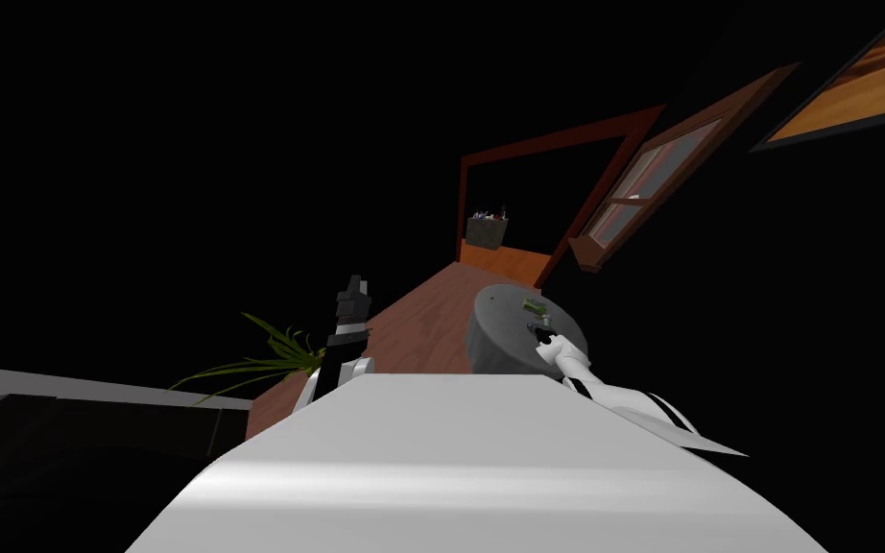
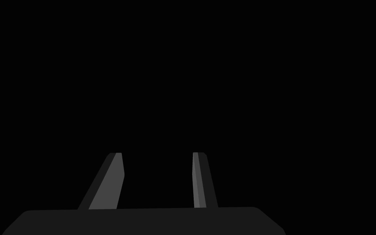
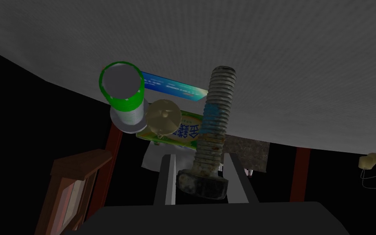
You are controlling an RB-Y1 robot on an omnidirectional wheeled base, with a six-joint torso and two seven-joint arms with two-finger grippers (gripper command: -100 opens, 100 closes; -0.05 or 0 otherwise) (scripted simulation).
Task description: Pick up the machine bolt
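1. Grip status: your right gripper (image 3: 201, 158) has both fingers closed against the dark head of the machine bolt (image 3: 217, 110), one finger on each side. The head sits just above the gripper's body.
2. The bolt's rusty threaded shaft has a blue smear about halfway along. It points away from the gripper at a slight tilt, toward the round grey table (image 3: 289, 61).
3. You cannot tell from these views whether the bolt touches the tabletop or hangs clear of it.
4. Just beyond the bolt you have a cluster on the table:
   - a green-rimmed can (image 3: 122, 92)
   - a round tan object (image 3: 164, 116)
   - a green and white carton (image 3: 185, 132) with blue print, partly behind the shaft
   - a flat blue packet (image 3: 171, 86)
5. In the head view your right arm reaches over the near edge of that table. The table stands on a wooden floor (image 1: 412, 326) in front of a red-brown door frame (image 1: 551, 144).
6. Your left gripper (image 2: 156, 155) is raised on your left side, near a green plant (image 1: 273, 350). Its fingers stand apart with nothing between them, against a black area.
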